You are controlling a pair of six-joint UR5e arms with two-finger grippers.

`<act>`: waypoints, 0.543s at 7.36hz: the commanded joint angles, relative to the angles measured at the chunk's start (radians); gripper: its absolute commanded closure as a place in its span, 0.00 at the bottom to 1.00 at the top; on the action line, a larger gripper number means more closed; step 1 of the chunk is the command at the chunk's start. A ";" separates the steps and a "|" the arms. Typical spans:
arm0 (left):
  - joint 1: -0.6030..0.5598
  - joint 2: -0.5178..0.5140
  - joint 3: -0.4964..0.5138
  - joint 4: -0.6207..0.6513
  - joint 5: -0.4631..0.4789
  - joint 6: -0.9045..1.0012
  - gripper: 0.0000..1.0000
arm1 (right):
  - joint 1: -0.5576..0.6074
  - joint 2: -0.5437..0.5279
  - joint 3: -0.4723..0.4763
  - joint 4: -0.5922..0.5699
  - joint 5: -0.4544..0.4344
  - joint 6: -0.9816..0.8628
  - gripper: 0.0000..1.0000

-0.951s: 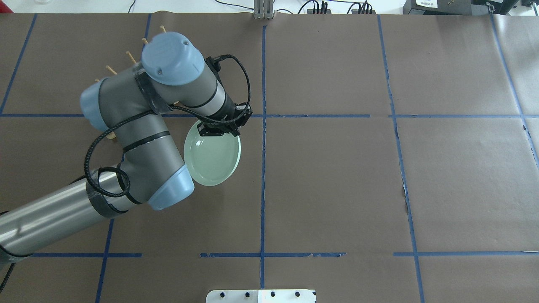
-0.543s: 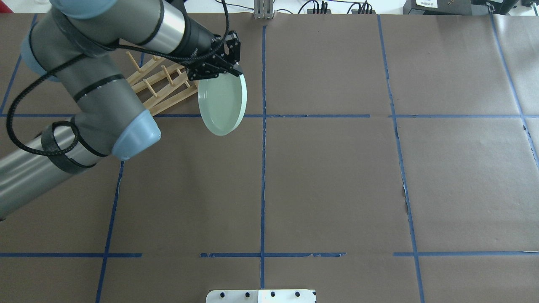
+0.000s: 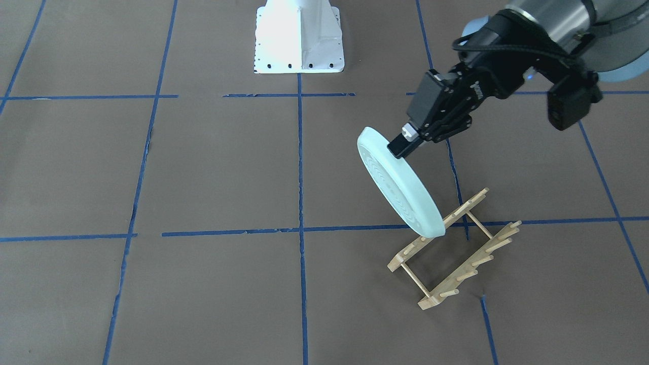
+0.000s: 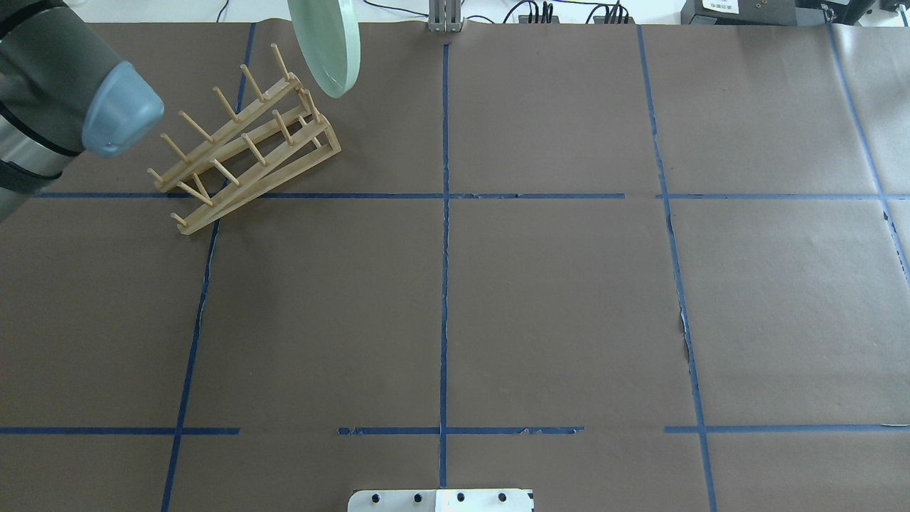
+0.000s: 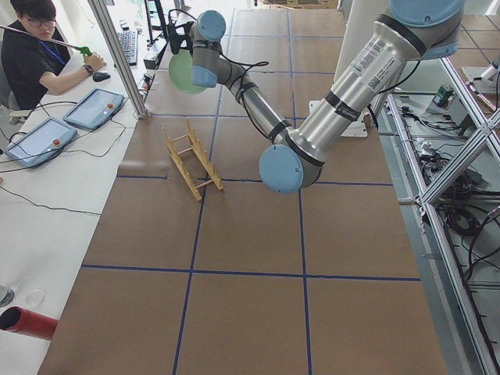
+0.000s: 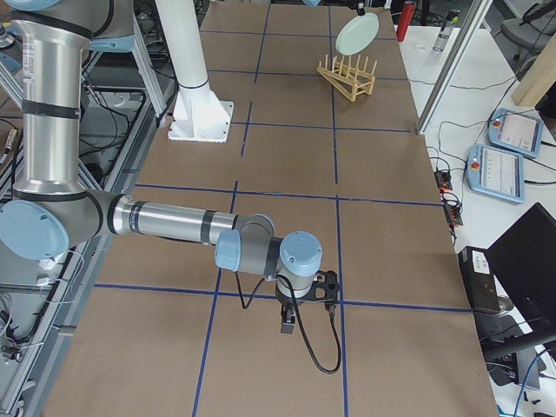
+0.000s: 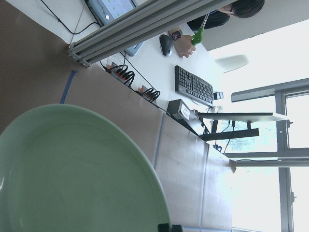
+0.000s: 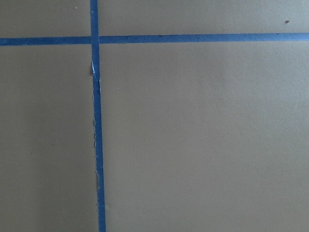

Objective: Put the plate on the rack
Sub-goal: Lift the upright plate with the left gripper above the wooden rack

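Observation:
The pale mint-green plate [image 3: 396, 189] hangs tilted on edge in the air, gripped at its upper rim by my left gripper [image 3: 399, 148], which is shut on it. It stands above the far end of the light-wood rack [image 3: 453, 249], not touching it. In the overhead view the plate [image 4: 328, 41] is at the top edge beyond the rack [image 4: 242, 144], and the gripper is out of frame. The plate also fills the lower left of the left wrist view [image 7: 72, 174]. My right gripper [image 6: 288, 323] shows only in the exterior right view, low over the table; it is open.
The rack lies on brown paper with blue tape lines. A white base plate [image 3: 299, 38] stands at the robot's side. An operator [image 5: 31, 55] sits at a desk beyond the table's far edge, near an aluminium post [image 5: 121, 58].
My left gripper has lifted the plate off the table and carried it away from the robot, over the rack's far end. The plate has turned more on edge and the arm uncovers the rack.

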 commanded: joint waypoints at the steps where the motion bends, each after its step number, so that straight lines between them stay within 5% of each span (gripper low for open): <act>1: -0.049 0.035 0.112 -0.121 0.010 -0.036 1.00 | -0.001 0.000 0.000 0.000 0.000 0.000 0.00; 3: -0.048 0.109 0.176 -0.358 0.092 -0.064 1.00 | -0.001 0.000 0.000 0.000 0.000 0.000 0.00; 4: -0.045 0.109 0.199 -0.376 0.097 -0.062 1.00 | -0.001 0.000 0.000 0.000 0.000 0.000 0.00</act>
